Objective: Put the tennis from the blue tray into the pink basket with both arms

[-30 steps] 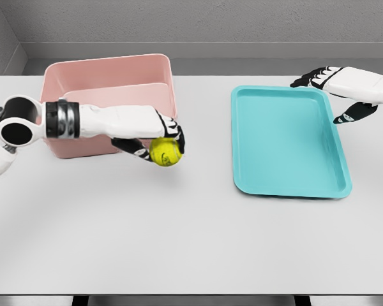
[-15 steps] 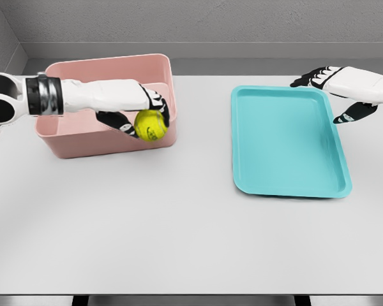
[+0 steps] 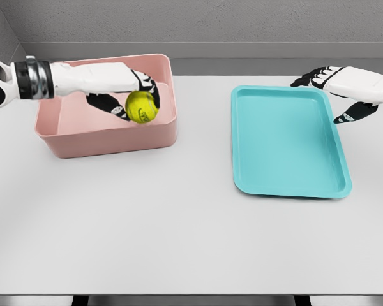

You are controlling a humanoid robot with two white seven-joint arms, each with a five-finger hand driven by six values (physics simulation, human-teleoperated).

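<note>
meanwhile the left hand (image 3: 129,94), arm stretched level from nine o'clock, gripped the tennis ball (image 3: 142,106) above the pink basket (image 3: 108,137); the right hand (image 3: 335,89) hovered loose-fingered over the blue tray (image 3: 290,143) at two o'clock.

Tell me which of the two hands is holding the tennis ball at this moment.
The left hand: its fingers are curled around the tennis ball above the pink basket. The right hand is open, holding nothing, at the blue tray's far right corner.
</note>
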